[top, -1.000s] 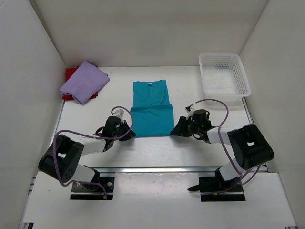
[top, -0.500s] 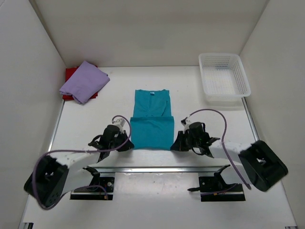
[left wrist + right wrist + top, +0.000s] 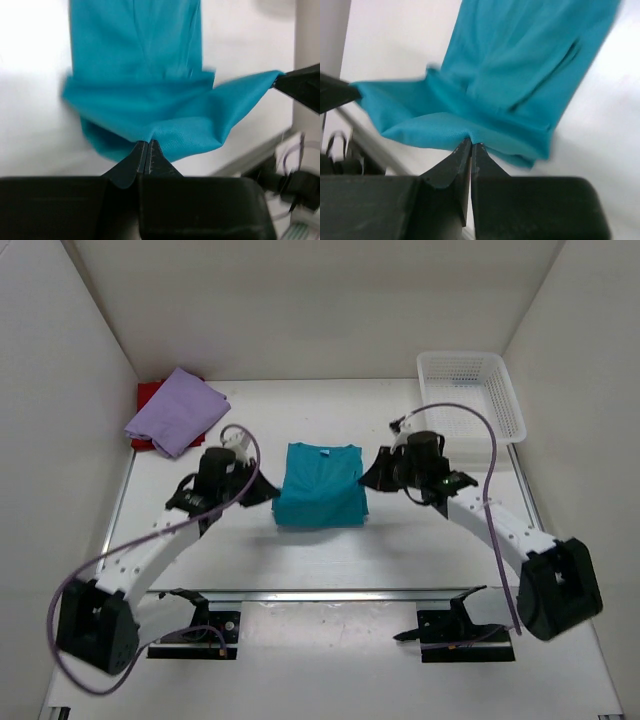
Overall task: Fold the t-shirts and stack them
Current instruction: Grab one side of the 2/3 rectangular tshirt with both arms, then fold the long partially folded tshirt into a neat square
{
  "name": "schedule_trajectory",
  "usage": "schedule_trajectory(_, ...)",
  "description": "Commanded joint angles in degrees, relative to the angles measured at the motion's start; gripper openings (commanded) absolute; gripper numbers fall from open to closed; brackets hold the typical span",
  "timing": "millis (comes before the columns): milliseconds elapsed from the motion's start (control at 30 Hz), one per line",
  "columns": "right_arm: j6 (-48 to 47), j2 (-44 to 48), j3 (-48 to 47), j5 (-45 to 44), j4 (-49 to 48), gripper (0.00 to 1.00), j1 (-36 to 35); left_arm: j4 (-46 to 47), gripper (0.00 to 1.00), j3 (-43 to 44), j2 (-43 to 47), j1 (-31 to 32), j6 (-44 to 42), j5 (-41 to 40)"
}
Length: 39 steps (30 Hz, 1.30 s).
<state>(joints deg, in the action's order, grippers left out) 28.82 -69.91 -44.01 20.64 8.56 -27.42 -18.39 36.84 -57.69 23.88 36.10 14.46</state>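
Note:
The teal t-shirt (image 3: pixel 320 486) lies in the middle of the table, partly folded. My left gripper (image 3: pixel 268 496) is shut on its left edge, and my right gripper (image 3: pixel 368 476) is shut on its right edge. Both hold the folded-over part a little above the table. In the left wrist view the teal cloth (image 3: pixel 150 100) is pinched at the fingertips (image 3: pixel 146 146); the right wrist view shows the same cloth (image 3: pixel 510 80) pinched by its gripper (image 3: pixel 471 145). The lavender t-shirt (image 3: pixel 176 410) lies folded on the red t-shirt (image 3: pixel 150 393) at the far left.
A white mesh basket (image 3: pixel 470 405) stands at the far right. White walls close in the table on the left, back and right. A metal rail (image 3: pixel 330 593) runs along the near edge.
Both grippers have carried the near edge of the teal t-shirt away from the table's front, folding it over toward the collar. The shirt now looks shorter.

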Motion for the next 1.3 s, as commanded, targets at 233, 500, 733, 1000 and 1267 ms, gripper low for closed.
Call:
schedule_trajectory(233,-4.8,-30.4,-28.2,10.2,-3.7,0.0,14.4,10.0,0.0,30.1,-35.5,-6.7,-2.4,-6.4)
schedule_trajectory(500,-4.7,-54.5,-54.0,13.6,2.1,0.03,16.8,13.2,0.12,40.2,-55.1,-11.7,1.4,-1.7)
schedule_trajectory(733,-5.9,-56.5,-59.6,11.1,6.0,0.37,16.1,17.7,0.42,40.5,-54.3,-14.7,5.0,0.9)
schedule_trajectory(1000,-4.0,-40.0,-34.9,6.3,-7.9,0.07,11.3,27.3,0.4,29.4,-44.3,-6.3,7.3,0.2)
schedule_trajectory(1267,-4.4,-42.4,-27.1,6.8,-9.3,0.0,8.7,33.9,0.34,19.9,-48.3,3.5,8.7,1.0)
